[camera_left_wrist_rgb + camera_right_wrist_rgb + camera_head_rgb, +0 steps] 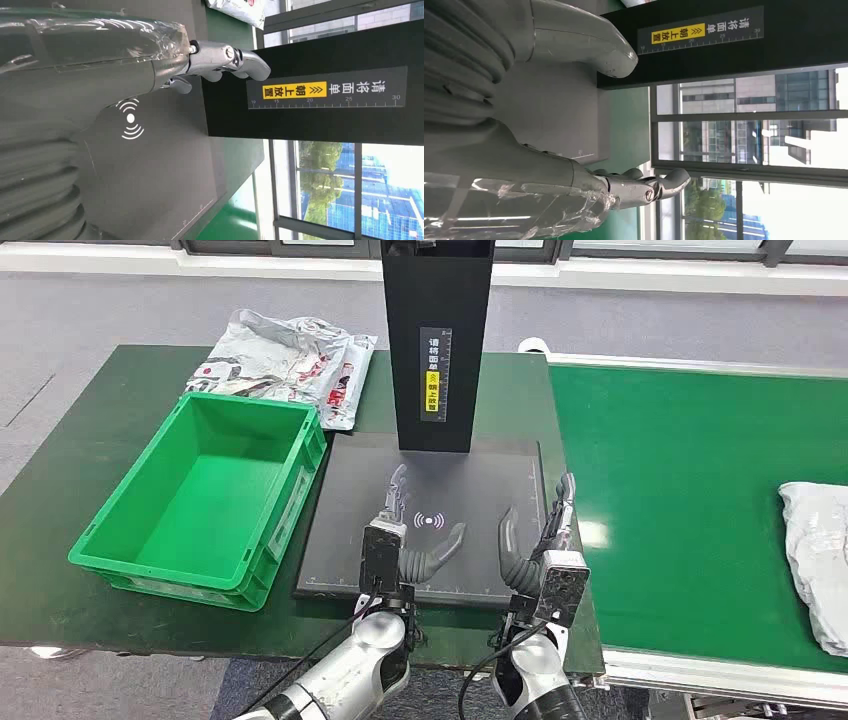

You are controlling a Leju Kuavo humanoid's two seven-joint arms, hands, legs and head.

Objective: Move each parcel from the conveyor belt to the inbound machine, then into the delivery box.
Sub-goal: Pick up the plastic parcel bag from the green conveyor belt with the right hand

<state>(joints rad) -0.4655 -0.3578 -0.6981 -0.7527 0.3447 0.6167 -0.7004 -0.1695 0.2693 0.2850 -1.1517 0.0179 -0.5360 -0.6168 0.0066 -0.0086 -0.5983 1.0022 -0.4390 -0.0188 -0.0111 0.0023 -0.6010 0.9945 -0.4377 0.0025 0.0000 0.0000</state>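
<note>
Both hands, left (400, 540) and right (535, 545), hover empty with fingers spread over the scanner pad (340, 530), ready to reach. Next parcel (818, 560) waits on the belt (680, 500), far right; the box (150, 540) stands left.

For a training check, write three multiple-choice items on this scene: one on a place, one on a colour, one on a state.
1. Where does the parcel on the conveyor belt lie?
A. at the belt's right edge
B. on the scanner pad
C. in the crate

2. What colour is the delivery box?
A. blue
B. green
C. red

3. What do the left hand and right hand hold?
A. one parcel each
B. one parcel together
C. nothing

Key: 1 A, the white parcel lies at the far right of the belt; 2 B, the box's walls are bright green; 3 C, both hands hover open over the dark inbound machine pad, fingers apart.
</note>
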